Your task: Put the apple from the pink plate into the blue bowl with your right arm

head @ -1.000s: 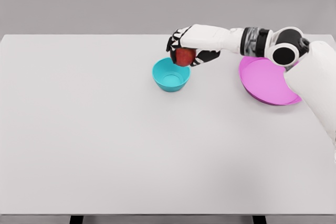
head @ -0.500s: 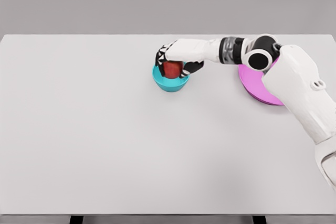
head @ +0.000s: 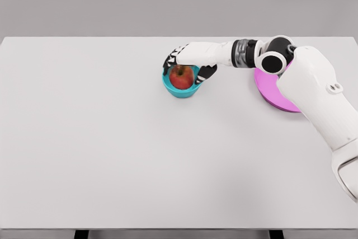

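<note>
White and bare around them, the worktop (head: pixel 112 149) carries a blue bowl (head: pixel 181 89) near its far middle and a pink plate (head: pixel 273 94) to the right, well apart. The apple (head: pixel 182 77) sits inside the bowl. The right hand (head: pixel 187 62) hangs just over it, fingers (head: pixel 205 73) spread around the fruit rather than clamped on it.

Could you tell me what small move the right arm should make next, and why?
Probably lift the right hand straight up and clear. The apple sits in the blue bowl with the fingers spread above it, and the pink plate holds nothing visible.
</note>
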